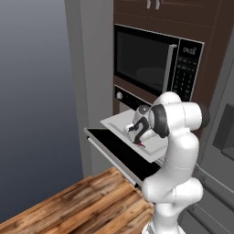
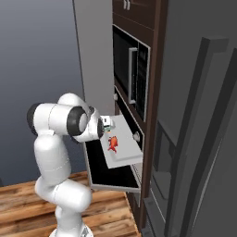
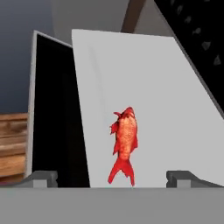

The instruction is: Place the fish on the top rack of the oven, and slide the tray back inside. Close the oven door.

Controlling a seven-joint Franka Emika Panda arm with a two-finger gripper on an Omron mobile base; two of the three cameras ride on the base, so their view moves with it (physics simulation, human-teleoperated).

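Very little here can be read. The microwave [image 1: 157,59] has a small pale display or label at the top of its control panel [image 1: 188,68], above the keypad, but the characters are too blurred to make out, and the rows of keys beneath it show only as tiny light marks. From the right base view the same panel is seen edge-on and gives no legible characters. The oven's control strip [image 1: 129,97] with its knob carries no marking I can read, and nothing else bears any lettering, brand or number.
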